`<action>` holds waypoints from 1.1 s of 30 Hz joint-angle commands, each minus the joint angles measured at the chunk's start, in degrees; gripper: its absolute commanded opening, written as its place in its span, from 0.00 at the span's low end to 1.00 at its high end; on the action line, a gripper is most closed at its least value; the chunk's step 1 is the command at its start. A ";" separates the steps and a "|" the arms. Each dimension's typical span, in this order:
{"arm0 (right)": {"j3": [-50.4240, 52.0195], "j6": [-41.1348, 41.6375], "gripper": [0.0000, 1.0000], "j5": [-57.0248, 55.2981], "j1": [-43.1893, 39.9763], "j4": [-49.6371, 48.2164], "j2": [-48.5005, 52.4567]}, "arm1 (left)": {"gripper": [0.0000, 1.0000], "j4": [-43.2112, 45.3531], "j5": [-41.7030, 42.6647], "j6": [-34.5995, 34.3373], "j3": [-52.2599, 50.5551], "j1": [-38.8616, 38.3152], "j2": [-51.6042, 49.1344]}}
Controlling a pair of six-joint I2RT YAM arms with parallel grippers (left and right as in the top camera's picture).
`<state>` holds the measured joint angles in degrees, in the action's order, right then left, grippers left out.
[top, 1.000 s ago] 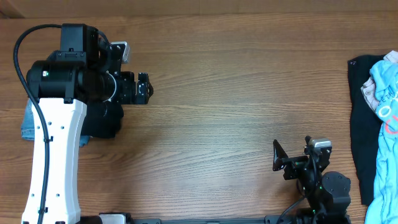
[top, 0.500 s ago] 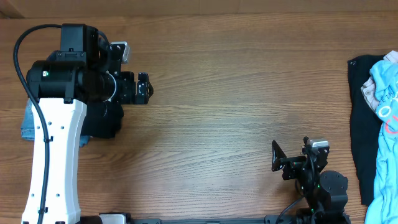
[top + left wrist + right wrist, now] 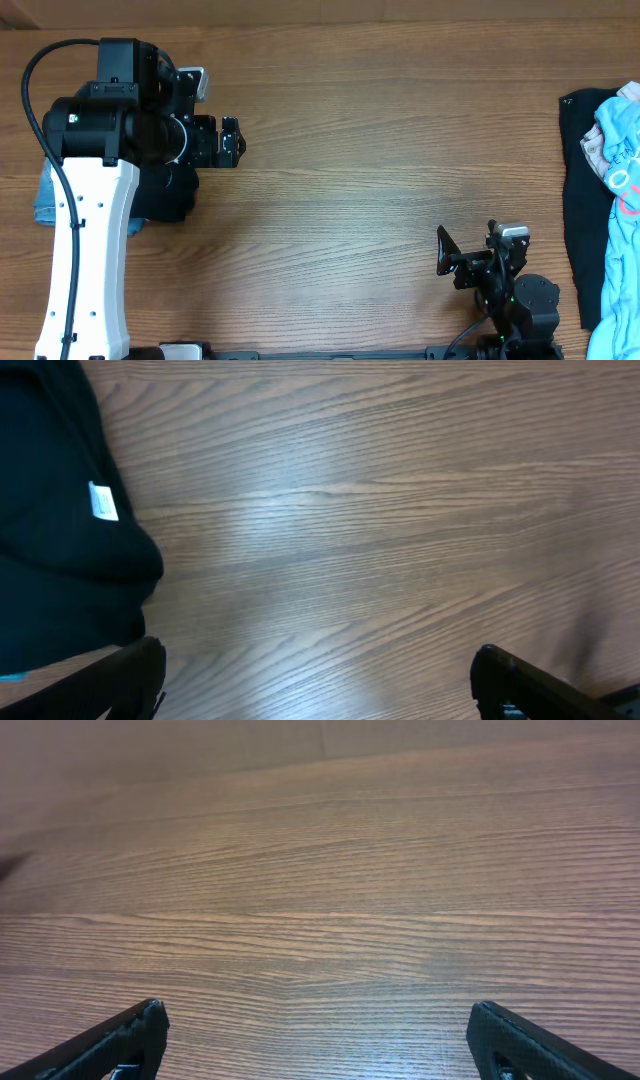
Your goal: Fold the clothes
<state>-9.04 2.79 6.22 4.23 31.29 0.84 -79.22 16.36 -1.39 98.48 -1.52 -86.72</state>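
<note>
On the left side of the table (image 3: 350,150), what did the left gripper (image 3: 320,660) have? asked Ben.

Nothing, said Mia; its fingers stood wide apart over bare wood; the black garment (image 3: 50,560) with the white label (image 3: 103,501) lay just beside it, partly under the arm; a blue cloth (image 3: 45,205) showed next to that.

And the right gripper (image 3: 315,1020)?

Wide apart too, and empty; it sat near the front edge; the other black piece (image 3: 575,200) and the pale-blue printed one (image 3: 620,150) lay piled at the far right edge; I think it needed to reach there, pinch the top piece by one edge, and drag it to the middle to lie flat.

Did anything change from a second ago?

Not really; the right gripper, the left arm and the clothes had not moved.
</note>
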 commanded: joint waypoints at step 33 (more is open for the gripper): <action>0.57 0.22 1.00 0.46 0.20 -0.20 -0.68 | 1.00 55.39 -11.93 7.58 -62.49 -2.58 61.31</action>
<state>-8.99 2.81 6.22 4.21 31.11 0.84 -25.52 6.46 4.99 40.86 -4.05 -30.00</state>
